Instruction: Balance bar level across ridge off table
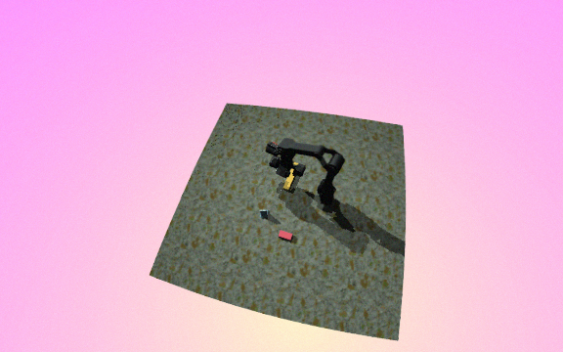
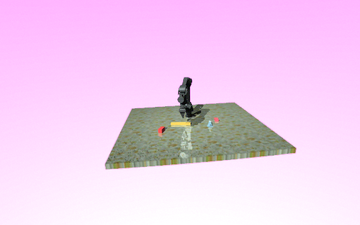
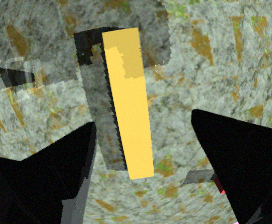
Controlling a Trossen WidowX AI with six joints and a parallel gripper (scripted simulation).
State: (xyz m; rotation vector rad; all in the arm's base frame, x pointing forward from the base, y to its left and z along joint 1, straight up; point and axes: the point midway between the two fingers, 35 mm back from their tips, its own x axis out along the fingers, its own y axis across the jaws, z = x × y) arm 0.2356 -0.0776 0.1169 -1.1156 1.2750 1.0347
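The yellow bar (image 1: 288, 182) (image 2: 180, 124) (image 3: 130, 105) lies flat on the table and stands clear of the ridge. The small pale blue ridge (image 1: 264, 214) (image 2: 210, 124) is upright on the table, apart from the bar; it is not in the wrist view. My gripper (image 1: 291, 171) (image 2: 182, 117) (image 3: 144, 121) is open and empty, pointing down above the bar. In the wrist view the bar shows between the two black fingers, running lengthwise up the picture and slightly slanted. In the top view the fingers hide part of the bar.
A red block (image 1: 285, 235) (image 2: 216, 119) lies near the ridge. Another red block (image 2: 161, 129) lies beyond the bar's other end, mostly hidden behind the arm in the top view. The patterned table (image 1: 242, 264) (image 2: 245, 140) ends in open edges all round.
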